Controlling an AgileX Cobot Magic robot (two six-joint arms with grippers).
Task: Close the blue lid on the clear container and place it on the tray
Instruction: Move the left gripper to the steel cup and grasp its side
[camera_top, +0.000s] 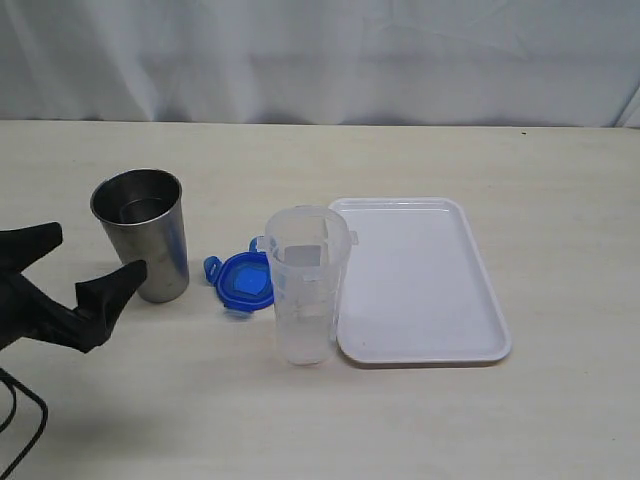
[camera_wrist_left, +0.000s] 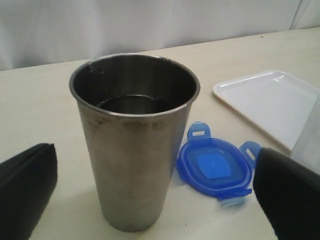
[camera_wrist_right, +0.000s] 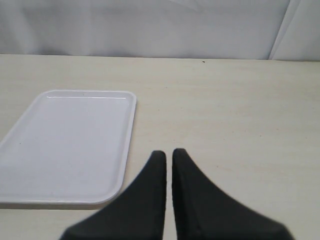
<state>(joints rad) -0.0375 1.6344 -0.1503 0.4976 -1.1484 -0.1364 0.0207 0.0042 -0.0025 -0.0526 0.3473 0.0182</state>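
Observation:
The clear container (camera_top: 306, 285) stands upright and uncovered on the table, touching the left rim of the white tray (camera_top: 415, 280). The blue lid (camera_top: 243, 282) lies flat on the table between the container and a steel cup, its flaps spread out. My left gripper (camera_top: 95, 255) is open at the left edge, its fingers (camera_wrist_left: 27, 187) apart and still short of the cup, with nothing held. In the left wrist view the blue lid (camera_wrist_left: 215, 167) lies to the right of the cup. My right gripper (camera_wrist_right: 169, 152) is shut and empty over bare table beside the tray (camera_wrist_right: 75, 145); the exterior view does not show it.
A steel cup (camera_top: 140, 235) with dark liquid stands left of the lid, directly in front of my left gripper. The steel cup (camera_wrist_left: 132, 140) stands large in the left wrist view. A white curtain hangs behind the table's far edge.

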